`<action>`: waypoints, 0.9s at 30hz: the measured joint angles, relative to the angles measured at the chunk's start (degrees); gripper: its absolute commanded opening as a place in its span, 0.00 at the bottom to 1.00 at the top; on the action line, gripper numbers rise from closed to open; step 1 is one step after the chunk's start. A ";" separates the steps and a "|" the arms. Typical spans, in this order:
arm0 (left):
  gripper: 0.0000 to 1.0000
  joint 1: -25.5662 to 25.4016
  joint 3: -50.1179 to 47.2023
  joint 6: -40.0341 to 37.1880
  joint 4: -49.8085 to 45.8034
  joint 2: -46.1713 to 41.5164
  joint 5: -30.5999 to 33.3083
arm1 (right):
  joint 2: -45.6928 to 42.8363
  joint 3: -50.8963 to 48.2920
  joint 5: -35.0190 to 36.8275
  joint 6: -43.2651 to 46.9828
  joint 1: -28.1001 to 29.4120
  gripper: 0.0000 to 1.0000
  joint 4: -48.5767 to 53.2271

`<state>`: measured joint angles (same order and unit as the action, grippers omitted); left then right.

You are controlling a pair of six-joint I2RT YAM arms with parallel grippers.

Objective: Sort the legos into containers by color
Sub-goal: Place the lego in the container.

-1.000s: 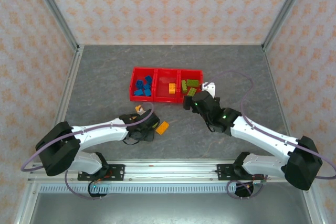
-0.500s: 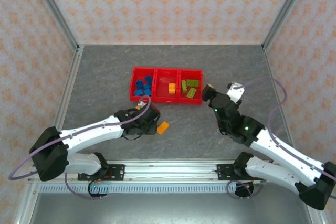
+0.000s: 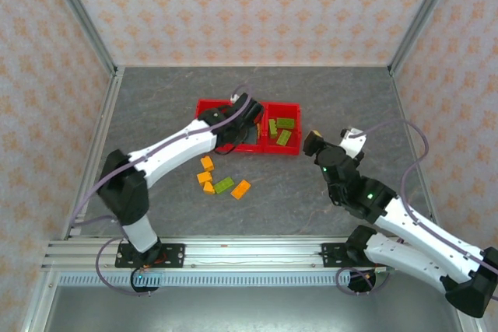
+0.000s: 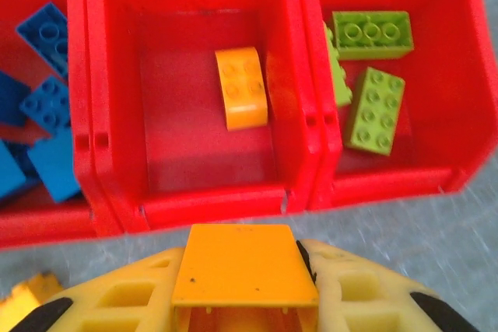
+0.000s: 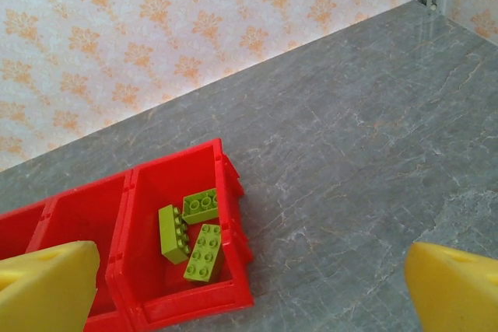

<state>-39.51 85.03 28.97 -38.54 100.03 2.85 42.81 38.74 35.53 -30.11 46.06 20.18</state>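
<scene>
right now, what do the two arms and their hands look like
The left arm and right arm have white shells, black joints and black bases. A lavender cable loops along each. A small green light glows on the right arm. The left hand and right hand are dark, with yellow fingers; the left ones have hollow cells.

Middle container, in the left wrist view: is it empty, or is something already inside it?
Not empty. The middle container holds one orange-yellow brick, lying studs-up on its floor.
</scene>
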 measured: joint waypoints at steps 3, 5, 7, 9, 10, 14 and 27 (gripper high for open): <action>0.21 1.75 3.78 -1.03 -0.81 5.25 0.74 | -1.81 -0.96 0.00 0.15 0.00 1.00 0.70; 0.21 2.64 5.05 -1.49 -0.90 8.02 1.55 | -3.19 -1.42 0.17 0.11 0.00 1.00 1.60; 0.22 3.34 5.57 -1.81 -0.83 10.03 1.75 | -4.76 -1.95 0.46 0.09 0.00 1.00 2.25; 0.23 3.98 5.84 -1.95 -0.68 11.69 1.68 | -6.29 -2.23 0.59 0.07 0.00 1.00 2.84; 0.24 4.22 5.95 -2.05 -0.63 12.48 1.57 | -6.97 -2.29 0.70 0.04 0.00 1.00 3.04; 0.29 5.11 6.27 -2.08 -0.22 14.10 0.50 | -7.96 -2.45 0.72 -0.28 0.00 1.00 3.61; 0.90 5.90 6.91 -3.56 3.41 12.02 -1.31 | -7.96 -2.49 0.70 -1.38 0.00 1.00 6.01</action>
<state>-33.61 91.94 25.41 -35.14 112.05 1.54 34.85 36.25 36.23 -31.48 46.06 26.20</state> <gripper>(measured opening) 0.842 0.999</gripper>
